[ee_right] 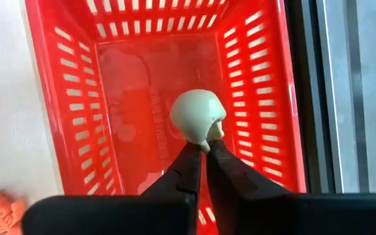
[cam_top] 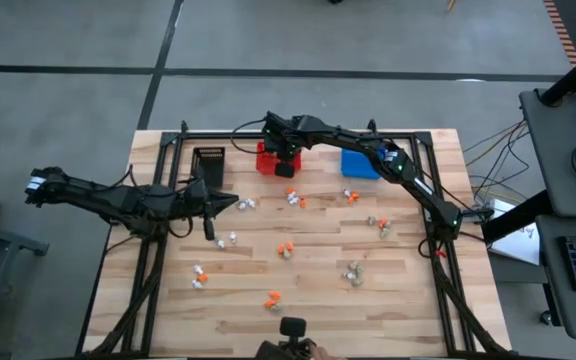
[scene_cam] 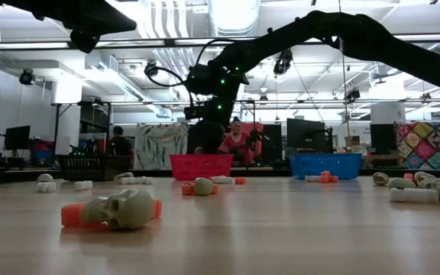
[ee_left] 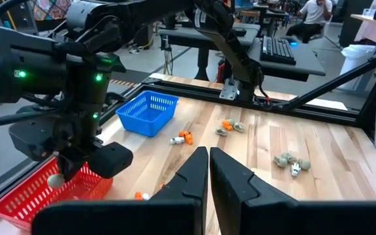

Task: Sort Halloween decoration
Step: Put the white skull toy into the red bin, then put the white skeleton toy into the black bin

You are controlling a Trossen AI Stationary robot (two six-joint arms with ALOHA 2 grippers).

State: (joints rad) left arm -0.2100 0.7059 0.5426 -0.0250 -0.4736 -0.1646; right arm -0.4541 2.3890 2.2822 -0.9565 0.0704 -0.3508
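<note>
Many trinkets still lie scattered across my bench: orange ones, white ones and beige-grey skulls in small clusters, so by my judgement the sorting has barely begun. As far as I can see into it, the red basket has a bare floor under my right tool. The blue basket also looks empty from my left wrist view, and I cannot tell what the black basket holds.

My right tool hangs directly above the red basket at the far edge of the bench, its fingers nearly together and pinching the lower edge of one small beige-grey skull. The skull sits at the very tips of the fingers, above the basket floor and well inside its walls, roughly central. I judge that this is the moment just before release: once I let go, it should drop straight into the red basket.

My left tool waits with its fingers pressed together and nothing between them, hovering over the left part of the bench near the black basket. A white trinket lies near it.

In the low view, a skull resting against an orange piece lies close to the near edge, well apart from both tools.
</note>
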